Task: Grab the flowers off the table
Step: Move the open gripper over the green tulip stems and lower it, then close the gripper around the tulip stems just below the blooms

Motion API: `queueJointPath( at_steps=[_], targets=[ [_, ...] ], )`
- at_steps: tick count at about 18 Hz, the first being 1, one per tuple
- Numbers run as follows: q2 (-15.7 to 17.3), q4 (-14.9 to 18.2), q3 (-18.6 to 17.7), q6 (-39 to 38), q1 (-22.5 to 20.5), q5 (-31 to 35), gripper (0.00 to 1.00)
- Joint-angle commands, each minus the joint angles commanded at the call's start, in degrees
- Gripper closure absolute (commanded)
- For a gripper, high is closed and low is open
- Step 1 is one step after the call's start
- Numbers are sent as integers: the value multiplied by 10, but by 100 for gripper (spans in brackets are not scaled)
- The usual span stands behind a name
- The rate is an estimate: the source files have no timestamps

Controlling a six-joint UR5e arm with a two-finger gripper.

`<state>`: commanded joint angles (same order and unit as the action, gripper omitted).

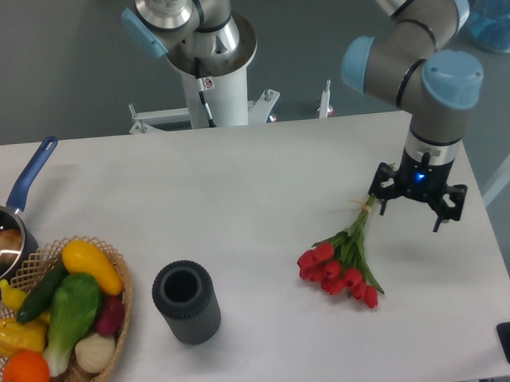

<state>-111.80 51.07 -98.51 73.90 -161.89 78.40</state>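
Flowers [341,259] lying flat on the table [238,200], over toward the right edge, red heads pointing at the front edge, stem ends right by the gripper [413,209]. Gripper spread wide open, gripping nothing. Black cylinder [186,301] and wicker basket [117,317] near the front-left corner.

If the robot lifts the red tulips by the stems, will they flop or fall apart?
The bunch of red tulips with green stems would probably stay together, since the stems look tied near their thin end. The red heads are at the far end, so they may droop a little. It looks light, lying flat on the white table. The tool is open above the stem end.
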Motion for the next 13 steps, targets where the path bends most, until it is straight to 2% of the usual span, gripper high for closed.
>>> queueJointPath(
  at_steps=[2, 6, 7, 9, 13],
  targets=[
    [9, 3, -14, 47, -9, 2, 0],
    [7, 3, -46, 57, -4, 0, 0],
    [-17, 2, -55, 57, 11, -7, 0],
    [-36, 0, -54, 55, 25, -21, 0],
    [-53, 0, -53, 51, 35, -22, 0]
  ],
)
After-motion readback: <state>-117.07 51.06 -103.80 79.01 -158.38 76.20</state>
